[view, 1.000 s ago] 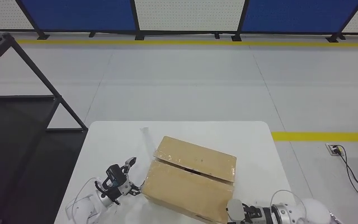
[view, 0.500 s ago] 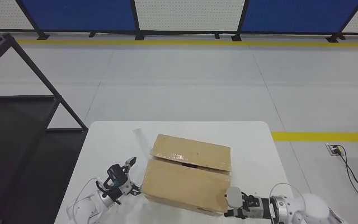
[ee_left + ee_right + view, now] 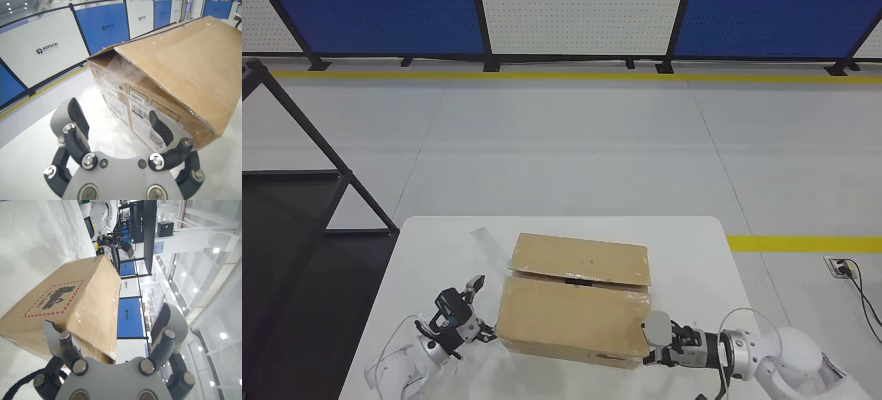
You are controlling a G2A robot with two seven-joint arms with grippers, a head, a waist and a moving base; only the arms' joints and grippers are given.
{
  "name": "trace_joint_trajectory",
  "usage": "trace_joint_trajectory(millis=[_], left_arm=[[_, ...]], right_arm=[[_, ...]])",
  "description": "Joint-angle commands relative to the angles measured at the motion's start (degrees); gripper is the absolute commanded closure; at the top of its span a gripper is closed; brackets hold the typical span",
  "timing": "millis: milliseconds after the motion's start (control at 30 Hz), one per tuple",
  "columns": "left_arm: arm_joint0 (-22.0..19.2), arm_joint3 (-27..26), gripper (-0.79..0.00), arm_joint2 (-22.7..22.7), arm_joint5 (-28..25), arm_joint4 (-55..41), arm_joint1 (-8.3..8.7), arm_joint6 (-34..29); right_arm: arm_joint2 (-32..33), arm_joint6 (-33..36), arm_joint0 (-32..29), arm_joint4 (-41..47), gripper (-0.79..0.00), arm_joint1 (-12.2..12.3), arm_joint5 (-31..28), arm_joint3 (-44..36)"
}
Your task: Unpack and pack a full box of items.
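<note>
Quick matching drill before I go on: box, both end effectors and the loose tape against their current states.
1 box
2 left end effector
3 right end effector
4 tape

A open, by the red diamond mark
B flaps folded down
C open, by the paper labels
D loose at a far corner

Pairs: 1-B, 2-C, 3-A, 4-D

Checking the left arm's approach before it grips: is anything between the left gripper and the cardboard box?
Nothing visible. The open left gripper sits right at the labelled end of the box, bare table between them; loose clear tape hangs higher up.
</note>
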Motion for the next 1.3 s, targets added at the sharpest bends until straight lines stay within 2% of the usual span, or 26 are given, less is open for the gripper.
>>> trace_joint_trajectory(millis=[0, 200, 433, 633, 1267], left_arm=[[-0.14, 0.01, -0.785, -0.13, 0.26, -0.22, 0.02, -0.16], [-0.7, -0.45, -0.785, -0.12, 0.58, -0.48, 0.05, -0.94], [-1.53, -0.57, -0.785, 0.46, 0.66, -0.64, -0.02, -1.66], [-1.98, -0.34, -0.785, 0.71, 0.57, -0.52, 0.0, -1.79], [-1.17, 0.5, -0.785, 0.01, 1.25, -1.65, 0.27, -0.24]], right_arm=[[0.36, -1.03, -0.41, 0.08, -0.785, 0.09, 0.5, 0.8], [1.63, -5.02, -3.08, -0.06, -0.785, 0.66, 0.8, 1.42], [2.33, -5.67, -6.23, -0.63, -0.785, 1.03, 1.29, -0.49], [3.47, -8.81, -7.88, 1.91, -0.785, 1.15, 3.67, -1.19], [-1.42, -2.75, -0.53, 3.28, -0.785, -1.5, 2.66, 2.62]])
